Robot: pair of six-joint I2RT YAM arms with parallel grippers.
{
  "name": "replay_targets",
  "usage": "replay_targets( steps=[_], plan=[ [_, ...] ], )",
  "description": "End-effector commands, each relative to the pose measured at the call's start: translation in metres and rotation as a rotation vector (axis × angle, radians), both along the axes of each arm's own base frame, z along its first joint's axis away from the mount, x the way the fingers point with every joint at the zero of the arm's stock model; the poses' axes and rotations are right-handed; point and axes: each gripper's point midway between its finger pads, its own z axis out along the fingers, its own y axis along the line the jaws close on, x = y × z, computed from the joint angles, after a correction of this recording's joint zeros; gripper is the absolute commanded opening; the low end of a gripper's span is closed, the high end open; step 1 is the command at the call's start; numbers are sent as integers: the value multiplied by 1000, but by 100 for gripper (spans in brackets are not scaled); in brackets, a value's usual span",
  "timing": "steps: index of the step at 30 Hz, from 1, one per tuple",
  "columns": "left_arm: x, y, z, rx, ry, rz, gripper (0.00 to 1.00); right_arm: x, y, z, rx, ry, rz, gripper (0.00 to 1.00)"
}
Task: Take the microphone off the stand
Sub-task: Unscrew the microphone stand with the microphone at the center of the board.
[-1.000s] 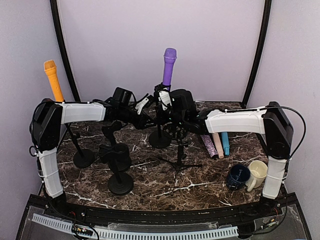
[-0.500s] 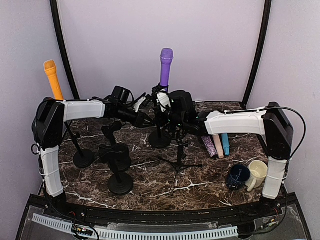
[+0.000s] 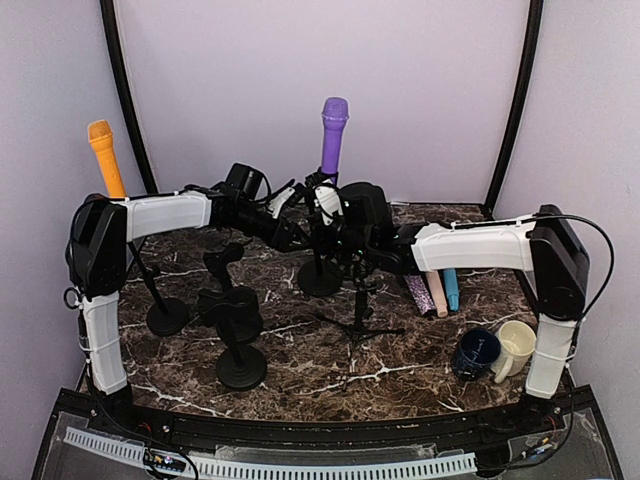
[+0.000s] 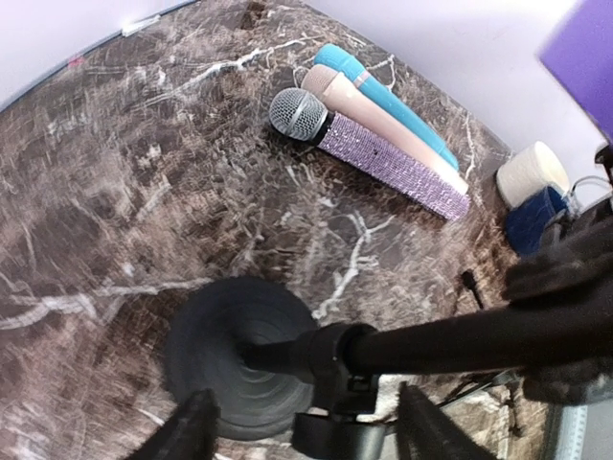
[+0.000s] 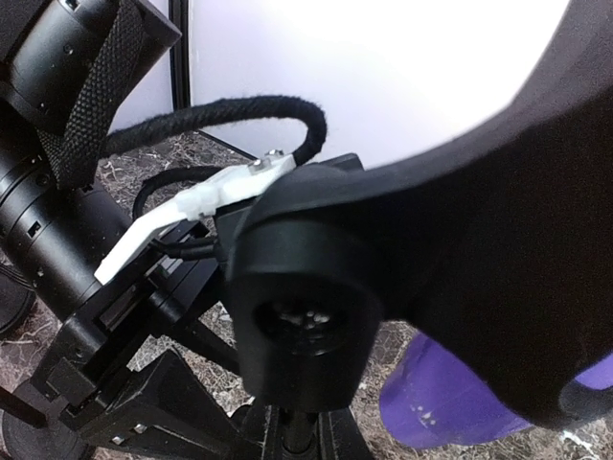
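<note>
Purple microphone's stand gripped by right claw (image 3: pixel 326 200); left claw (image 4: pixel 306 402) gapes astride stand (image 4: pixel 441 335).

Pale lilac walls (image 3: pixel 420 60), 2 black curved poles (image 3: pixel 118 50), dark white-veined marble tabletop (image 3: pixel 330 365) under even light

The desk (image 3: pixel 400 372) is a dark brown marble-patterned slab with white veins. 3 black round stand bases sit on it: 1 at centre left (image 3: pixel 168 316), 1 in the lower middle (image 3: pixel 241 370), and the centre stand base (image 3: pixel 320 279) further back. A small tripod stand (image 3: pixel 358 328) rests just right of centre. At centre right 3 microphones lie side by side, touching: a purple glitter microphone (image 3: pixel 418 292), a pink microphone (image 3: pixel 435 290) and a teal microphone (image 3: pixel 451 286). At lower right a dark blue mug (image 3: pixel 476 352) stands beside a cream mug (image 3: pixel 515 345).
</note>
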Motion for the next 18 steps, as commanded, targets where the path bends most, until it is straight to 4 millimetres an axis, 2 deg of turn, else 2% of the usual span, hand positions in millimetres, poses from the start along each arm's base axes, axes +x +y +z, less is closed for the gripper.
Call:
replay_targets(
  steps=[1, 6, 9, 10, 11, 12, 18],
  plan=[
    [4, 8, 29, 33, -162, -11, 71, -12, 3, 19, 42, -24, 15, 0],
    [3, 10, 40, 12, -282, -22, 74, -11, 5, 22, 52, -23, 17, 0],
    [-4, 14, 41, 4, -347, -33, 74, -10, 7, 23, 55, -22, 18, 0],
    [-4, 12, 53, -14, -405, -29, 74, -10, 7, 23, 56, -22, 18, 0],
    [-8, 14, 45, 1, -421, -37, 74, -10, 7, 23, 56, -22, 18, 0],
    [-8, 13, 52, 2, -464, -31, 74, -10, 7, 24, 58, -21, 19, 0],
    [-10, 9, 38, 109, -548, -40, 73, -9, 7, 23, 55, -21, 17, 0]
  ],
)
